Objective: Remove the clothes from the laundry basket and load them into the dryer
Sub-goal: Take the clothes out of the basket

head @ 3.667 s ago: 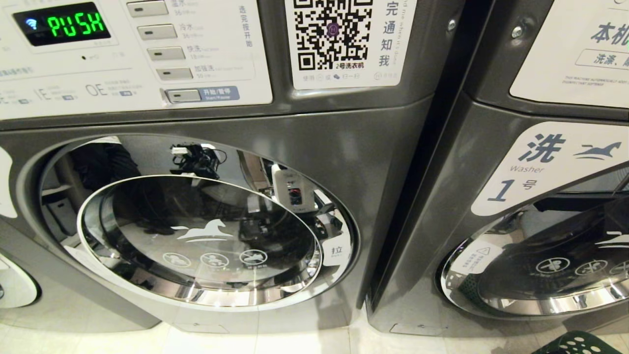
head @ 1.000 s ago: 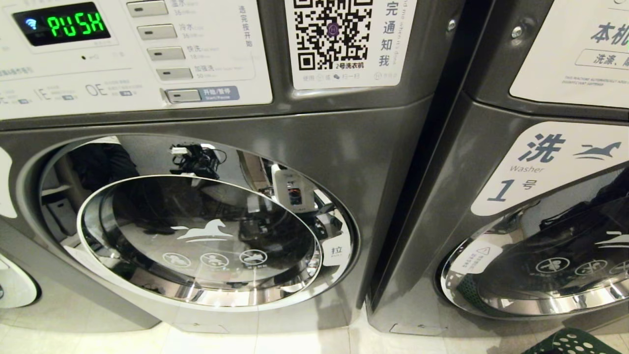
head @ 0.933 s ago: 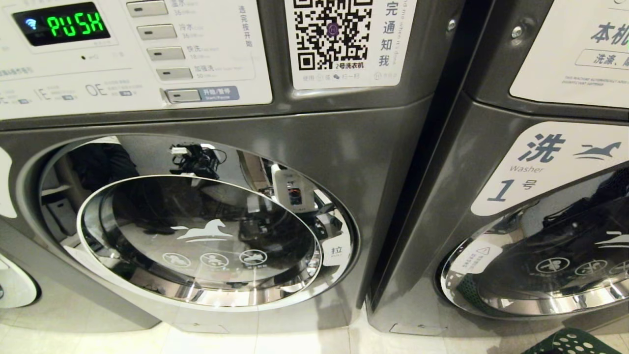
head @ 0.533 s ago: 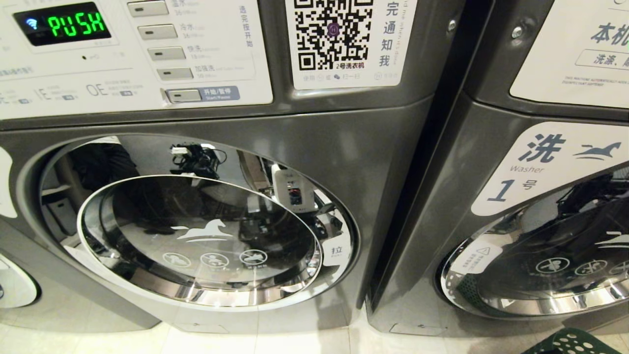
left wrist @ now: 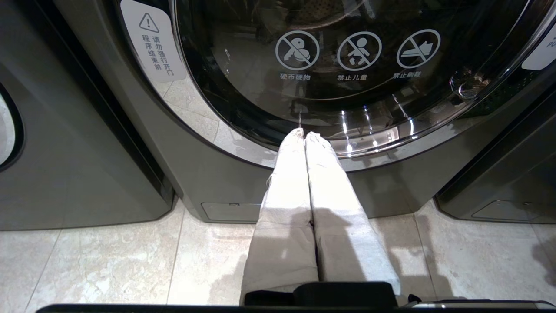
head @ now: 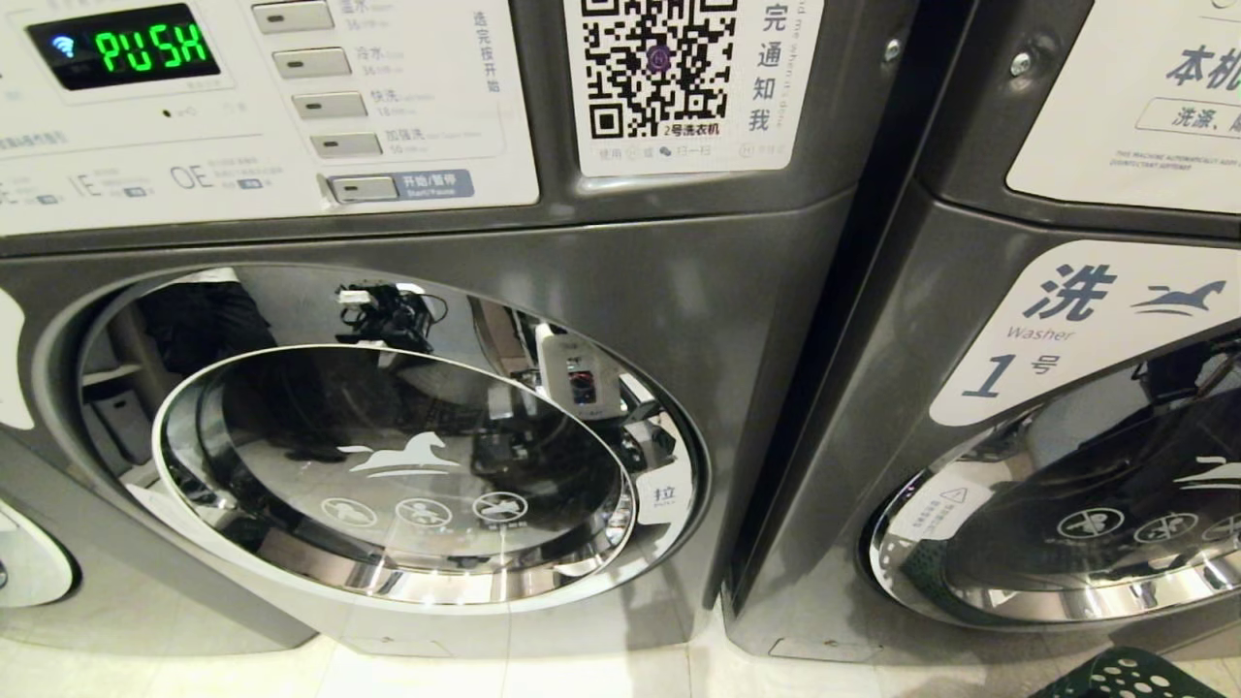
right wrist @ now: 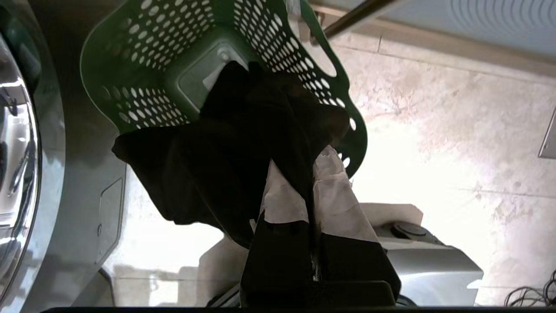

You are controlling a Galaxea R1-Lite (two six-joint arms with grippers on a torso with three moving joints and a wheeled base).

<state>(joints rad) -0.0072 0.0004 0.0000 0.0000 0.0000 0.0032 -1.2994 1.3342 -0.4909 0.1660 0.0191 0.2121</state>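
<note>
Black cloth garment hangs bunched from my right gripper, whose white-wrapped fingers are clenched on a fold of it, above the green perforated plastic laundry basket. On my head camera only the basket's rim shows, at five o'clock, beside the grey front-loading machine with its round chrome-ringed door closed. My left gripper sits idle, fingers pressed together, empty, pointing at that machine's door glass.
</note>
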